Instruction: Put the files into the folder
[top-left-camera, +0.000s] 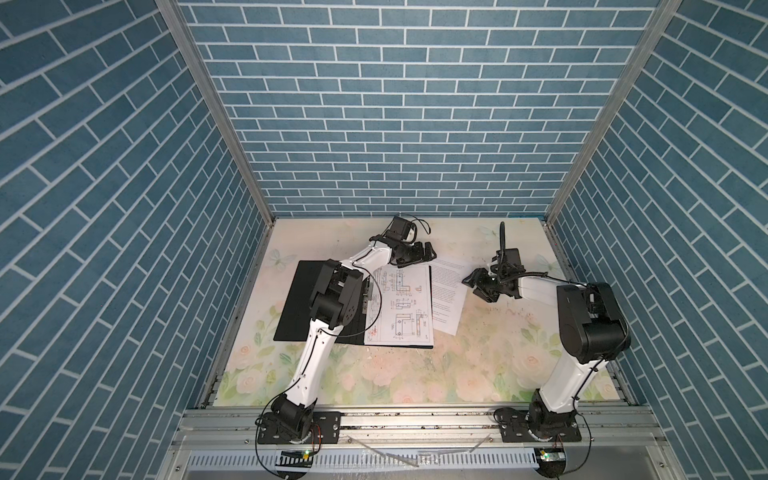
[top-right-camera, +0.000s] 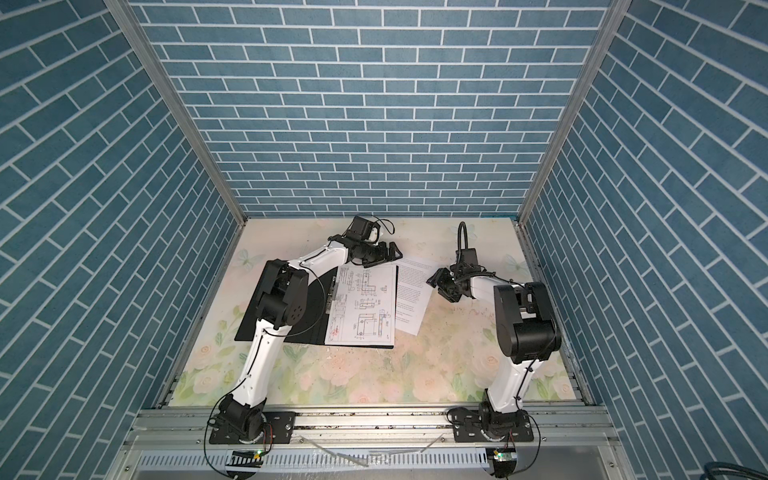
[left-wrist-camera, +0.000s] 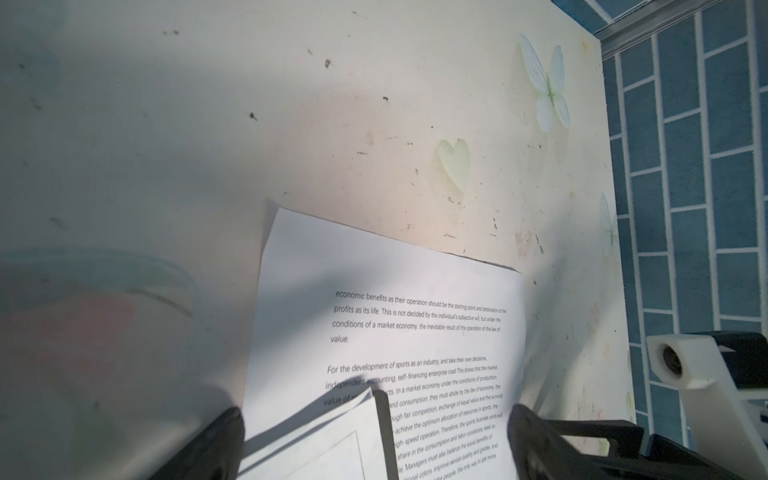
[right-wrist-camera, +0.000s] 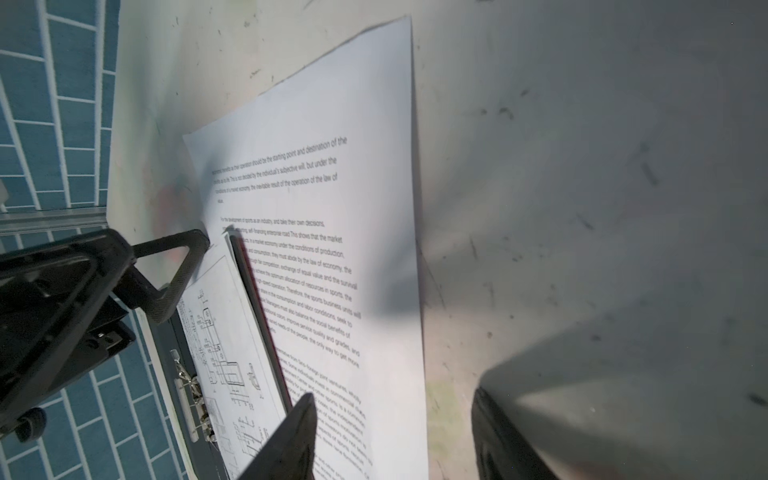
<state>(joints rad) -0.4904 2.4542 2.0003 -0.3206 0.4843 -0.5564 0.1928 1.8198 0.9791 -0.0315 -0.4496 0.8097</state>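
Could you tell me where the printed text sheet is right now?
In both top views the text sheet lies right of centre, its left edge tucked under the open folder, the right gripper just beside it.

The open flat folder (top-left-camera: 296, 305) shows a black inner face, matt, smooth and plastic-looking; its spine clip (right-wrist-camera: 189, 395) is bright, glossy bare metal; the white sheet of line drawings (top-left-camera: 401, 309) and the white sheet of dense printed text (top-left-camera: 449, 293) are plain matt paper; the floral-printed worktop (top-left-camera: 415, 374) is smooth with a faint sheen, scuffed and specked dark; the blue brick-pattern walls (top-left-camera: 395, 104) look matt and grainy; the silver frame rails (top-left-camera: 415, 420) are brushed metal; the left arm (top-left-camera: 311, 365) wears a smooth, semi-gloss white plastic shell; the jaws are matt black, finely textured.
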